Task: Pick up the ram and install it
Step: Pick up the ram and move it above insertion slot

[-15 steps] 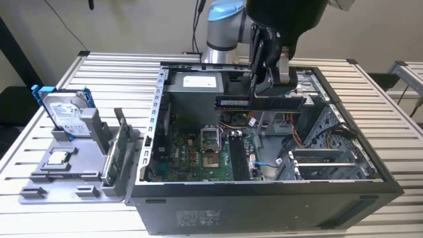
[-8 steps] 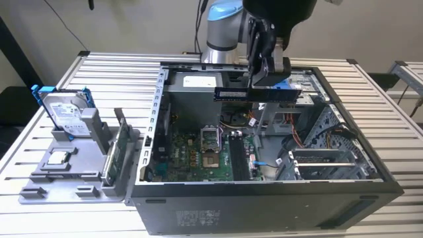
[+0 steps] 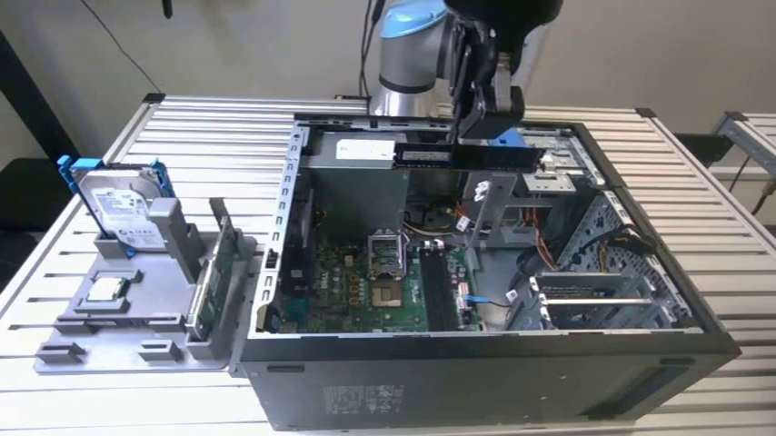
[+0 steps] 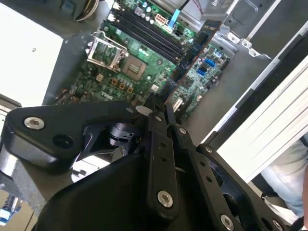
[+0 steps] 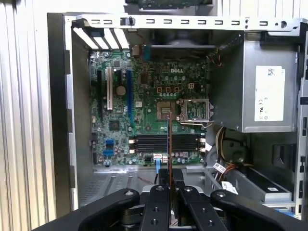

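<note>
My gripper (image 3: 485,136) hangs over the far part of the open computer case (image 3: 485,377), shut on the ram (image 3: 467,156), a long dark stick held level above the case. In the second wrist view the ram (image 4: 193,52) reaches out from the fingertips (image 4: 168,113) over the green motherboard (image 4: 144,72). In the first wrist view the ram (image 5: 169,139) appears edge-on as a thin line rising from the gripper (image 5: 169,183), crossing the black memory slots (image 5: 149,143). These slots (image 3: 439,289) lie well below the ram in the exterior view.
A grey fixture tray (image 3: 73,350) at the exterior view's left holds a silver hard drive in a blue bracket (image 3: 119,213), an upright green card (image 3: 213,286) and a small chip (image 3: 107,291). Cables (image 3: 546,245), drive cages and a power supply (image 5: 269,91) crowd the case.
</note>
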You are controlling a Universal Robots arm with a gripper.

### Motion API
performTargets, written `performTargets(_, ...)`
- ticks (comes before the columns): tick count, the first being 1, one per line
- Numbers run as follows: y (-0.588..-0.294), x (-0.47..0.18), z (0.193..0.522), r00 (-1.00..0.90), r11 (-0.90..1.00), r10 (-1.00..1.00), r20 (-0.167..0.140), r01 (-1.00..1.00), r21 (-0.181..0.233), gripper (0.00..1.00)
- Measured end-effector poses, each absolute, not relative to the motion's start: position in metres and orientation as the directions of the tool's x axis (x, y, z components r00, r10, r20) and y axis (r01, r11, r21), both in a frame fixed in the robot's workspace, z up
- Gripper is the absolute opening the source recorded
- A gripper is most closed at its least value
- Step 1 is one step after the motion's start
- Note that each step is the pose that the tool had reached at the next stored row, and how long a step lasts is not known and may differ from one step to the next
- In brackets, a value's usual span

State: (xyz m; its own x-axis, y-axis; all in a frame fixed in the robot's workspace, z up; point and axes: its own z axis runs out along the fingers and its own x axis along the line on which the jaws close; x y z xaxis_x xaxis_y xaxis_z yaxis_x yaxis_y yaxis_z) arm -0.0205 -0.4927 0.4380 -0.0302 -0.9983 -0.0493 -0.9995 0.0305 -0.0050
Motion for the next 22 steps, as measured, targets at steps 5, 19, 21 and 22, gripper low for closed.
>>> performTargets(5,-0.479,-0.017,0.437,-0.03,0.03,-0.998,-0.049,-1.0,-0.005,0.14)
performTargets(19,-0.456,-0.003,0.435,-0.029,0.029,-0.998,-0.049,-1.0,-0.005,0.14)
performTargets(21,-0.455,-0.002,0.435,-0.028,0.029,-0.998,-0.049,-1.0,-0.005,0.14)
performTargets(22,-0.455,-0.002,0.435,-0.028,0.028,-0.998,-0.049,-1.0,-0.005,0.14)
